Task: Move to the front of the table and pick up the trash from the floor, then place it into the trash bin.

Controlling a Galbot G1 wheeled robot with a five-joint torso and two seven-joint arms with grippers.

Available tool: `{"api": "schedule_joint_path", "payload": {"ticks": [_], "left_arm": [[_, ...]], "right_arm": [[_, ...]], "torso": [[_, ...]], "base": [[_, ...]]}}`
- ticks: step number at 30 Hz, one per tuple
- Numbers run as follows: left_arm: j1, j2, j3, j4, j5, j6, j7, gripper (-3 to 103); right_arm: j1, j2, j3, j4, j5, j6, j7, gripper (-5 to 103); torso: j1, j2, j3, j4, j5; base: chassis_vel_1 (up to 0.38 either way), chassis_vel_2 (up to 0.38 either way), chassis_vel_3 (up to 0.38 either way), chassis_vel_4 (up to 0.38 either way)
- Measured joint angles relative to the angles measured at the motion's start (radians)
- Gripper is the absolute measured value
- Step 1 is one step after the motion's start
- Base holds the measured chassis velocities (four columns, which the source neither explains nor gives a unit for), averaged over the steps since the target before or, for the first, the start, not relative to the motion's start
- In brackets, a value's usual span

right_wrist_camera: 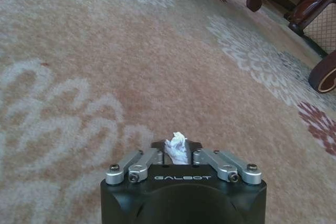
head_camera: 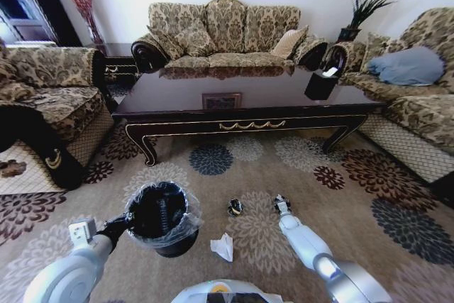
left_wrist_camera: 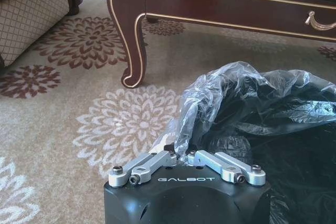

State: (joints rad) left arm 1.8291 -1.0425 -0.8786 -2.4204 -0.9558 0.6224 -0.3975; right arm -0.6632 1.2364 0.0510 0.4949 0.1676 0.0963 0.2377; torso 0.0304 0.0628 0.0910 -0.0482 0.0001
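On the left of the floor, before the table, the left gripper pinches the rim of the trash bin, fingers pressed together on its plastic liner. Right of the bin lie crumpled white paper and a dark-and-yellow wad. Farther right, the right gripper hangs low over the carpet, fingers closed on a small white scrap.

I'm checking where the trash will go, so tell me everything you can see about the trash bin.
The trash bin is a small round black bucket lined with a crinkled translucent grey plastic bag that spills over its rim. It sits upright and open-topped on the patterned carpet before the table. The left pincer is shut on the bag's edge.
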Motion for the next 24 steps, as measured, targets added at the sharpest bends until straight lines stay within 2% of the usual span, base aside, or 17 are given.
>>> {"api": "schedule_joint_path", "payload": {"ticks": [1,4,6,19,22,24], "left_arm": [[0.0,0.0,0.0,0.0,0.0,0.0,0.0,3],[-0.002,0.001,0.002,0.0,0.0,0.0,0.0,3],[-0.003,0.001,0.003,0.0,0.0,0.0,-0.001,3],[-0.019,0.003,0.013,0.007,0.0,0.0,-0.001,3],[-0.023,0.003,0.015,0.009,0.0,0.0,0.0,3],[-0.027,0.003,0.017,0.012,0.001,0.0,-0.001,3]], "right_arm": [[-0.001,-0.003,0.0,0.001,-0.001,0.0,0.0,19],[-0.009,-0.015,0.003,0.014,0.0,0.0,0.001,3],[-0.012,-0.019,0.004,0.021,0.001,0.0,0.001,2],[-0.083,-0.139,0.008,0.158,-0.001,0.088,-0.016,0],[-0.105,-0.16,0.016,0.202,0.003,0.126,-0.03,0],[-0.136,-0.193,0.023,0.271,0.045,0.19,-0.09,0]], "torso": [[0.0,0.0,0.0,0.0,-0.0001],[0.0,0.0,0.0,-0.0001,0.0],[0.0,0.0,0.0,-0.0001,-0.0001],[0.0,0.0,0.0,-0.0002,-0.0001],[0.0,0.0,0.0,-0.0002,0.0003],[0.0,0.0,0.0,0.0,0.0]], "base": [[0.0,0.0,0.0,0.0],[0.0,0.0,0.0,0.0],[0.0,0.0,0.0,0.0],[0.0,0.0,0.0,0.0],[0.0,0.0,0.0,0.0],[0.0,0.0,0.0,0.0]]}}
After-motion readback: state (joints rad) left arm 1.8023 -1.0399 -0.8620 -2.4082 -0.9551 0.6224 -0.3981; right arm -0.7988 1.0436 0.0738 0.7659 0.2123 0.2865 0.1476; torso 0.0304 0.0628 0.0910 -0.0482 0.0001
